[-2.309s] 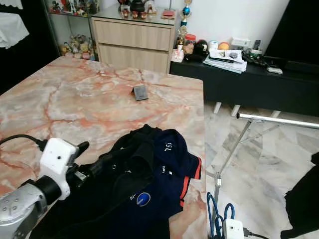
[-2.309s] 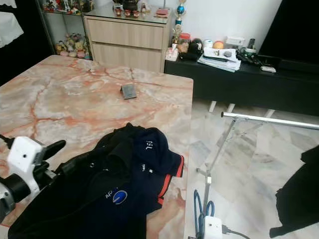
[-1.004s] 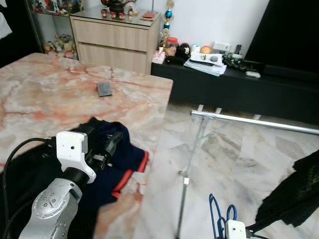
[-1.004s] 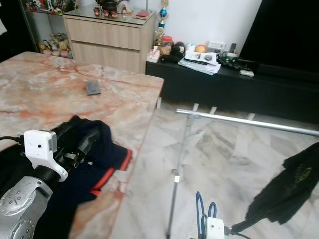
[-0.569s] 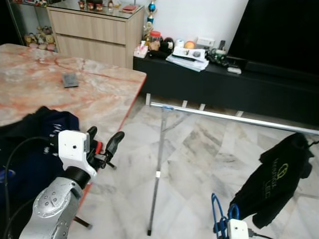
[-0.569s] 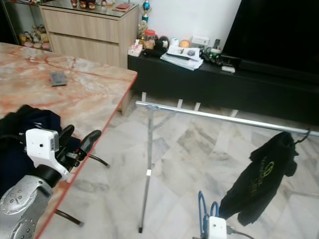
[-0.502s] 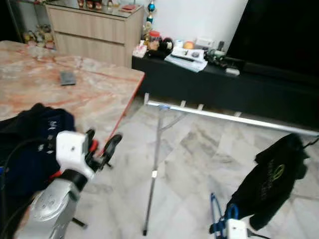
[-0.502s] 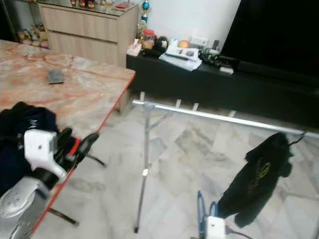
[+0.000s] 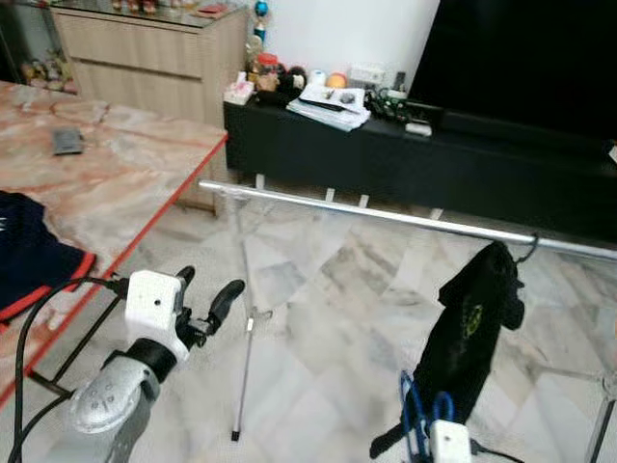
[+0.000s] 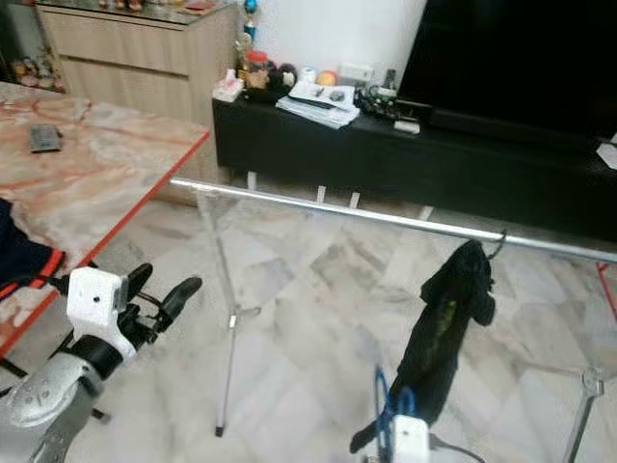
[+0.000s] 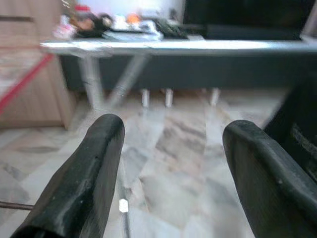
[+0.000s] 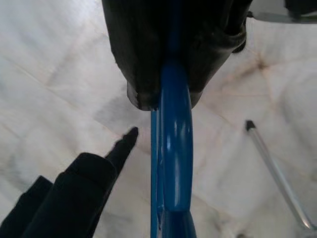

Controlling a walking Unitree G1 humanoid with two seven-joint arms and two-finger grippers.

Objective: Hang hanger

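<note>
While your right hand clamps the glossy blue hanger between its fingers, your left hand gapes wide, holding nothing.

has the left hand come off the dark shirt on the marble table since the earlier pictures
Yes. The left hand is open over the marble floor, right of the pink marble table, with the dark navy shirt to its left.
</note>
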